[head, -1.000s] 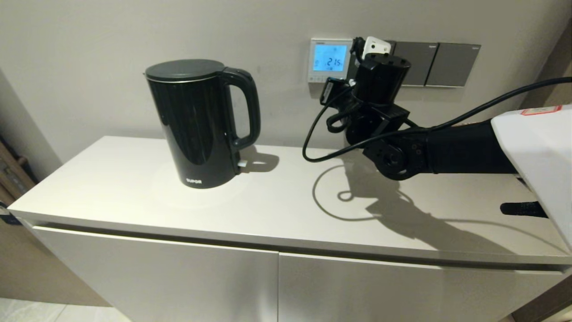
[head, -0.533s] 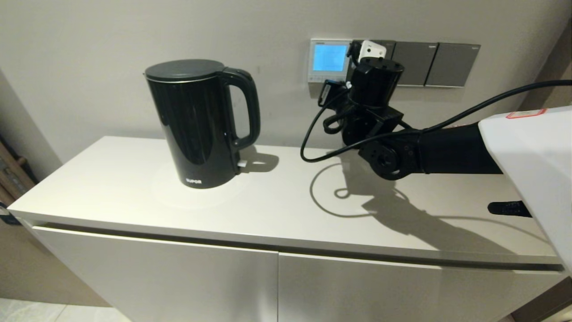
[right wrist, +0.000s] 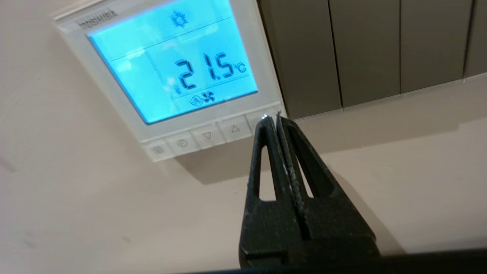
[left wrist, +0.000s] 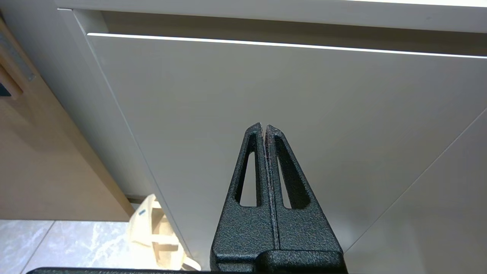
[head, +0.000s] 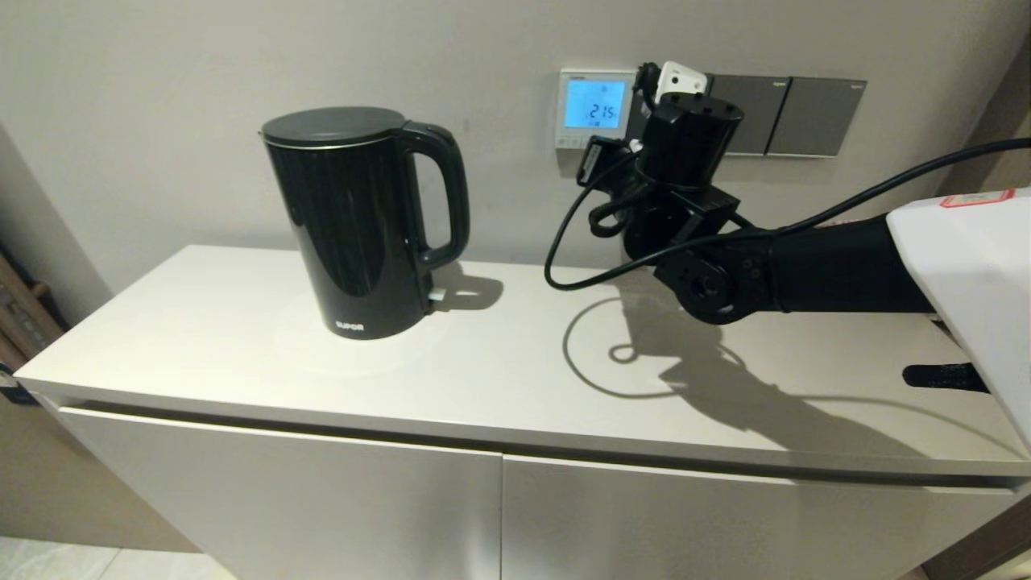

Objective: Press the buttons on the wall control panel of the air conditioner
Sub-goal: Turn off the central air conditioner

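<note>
The white wall control panel [head: 594,109] has its screen lit blue and reads 21.5 °C; it also shows in the right wrist view [right wrist: 171,64]. The row of pale buttons [right wrist: 207,135] runs along its lower edge and shows small in the head view [head: 576,142]. My right gripper [right wrist: 272,117] is shut and empty. Its tips are at the rightmost button, by the panel's lower corner; I cannot tell whether they touch it. In the head view the right wrist [head: 685,145] hides the fingers. My left gripper [left wrist: 264,126] is shut and empty, low in front of the cabinet door.
A black kettle [head: 362,221] stands on the white cabinet top [head: 242,346], left of the panel. Dark grey switch plates [head: 785,115] adjoin the panel on its right, also in the right wrist view [right wrist: 361,49]. A black cable [head: 564,258] loops from the right wrist.
Half a second ago the right arm was a little further left and the screen showed plain blue. Now the arm is back to the right and the screen reads 21.5 again.
</note>
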Controlling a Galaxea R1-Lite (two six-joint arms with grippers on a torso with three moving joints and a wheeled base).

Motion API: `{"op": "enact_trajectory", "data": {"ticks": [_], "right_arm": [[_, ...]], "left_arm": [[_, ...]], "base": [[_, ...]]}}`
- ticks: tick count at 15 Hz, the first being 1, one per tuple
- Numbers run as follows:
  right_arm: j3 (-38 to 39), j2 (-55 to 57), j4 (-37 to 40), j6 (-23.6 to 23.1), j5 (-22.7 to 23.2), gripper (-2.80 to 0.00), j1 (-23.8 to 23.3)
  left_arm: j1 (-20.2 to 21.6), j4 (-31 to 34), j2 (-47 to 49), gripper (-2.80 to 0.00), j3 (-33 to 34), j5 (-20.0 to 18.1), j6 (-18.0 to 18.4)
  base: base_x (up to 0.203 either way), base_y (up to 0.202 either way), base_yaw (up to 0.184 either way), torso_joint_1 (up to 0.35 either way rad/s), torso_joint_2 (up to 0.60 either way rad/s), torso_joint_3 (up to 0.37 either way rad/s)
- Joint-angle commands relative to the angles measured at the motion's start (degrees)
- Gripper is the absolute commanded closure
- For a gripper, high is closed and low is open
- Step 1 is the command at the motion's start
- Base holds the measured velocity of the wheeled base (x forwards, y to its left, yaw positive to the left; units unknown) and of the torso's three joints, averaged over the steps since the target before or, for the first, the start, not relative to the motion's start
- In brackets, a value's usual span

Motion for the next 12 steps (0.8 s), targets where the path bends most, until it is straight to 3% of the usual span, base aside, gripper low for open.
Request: {"op": "enact_trajectory", "data": {"ticks": [1,12], "right_arm": [[0.63,-1.35,-0.29,-0.05,-0.28,0.0,0.24],[-2.18,2.34,-0.2,-0.05,0.78,0.0,-0.55]], "left_arm": [[0.0,0.04,-0.02,0.0,0.0,-0.08,0.0],[0.0,-0.03,-0.02,0.0,0.0,0.01,0.0]], "base": [[0.0,0.0,0.0,0.0,0.0,0.0],[0.0,0.0,0.0,0.0,0.0,0.0]]}}
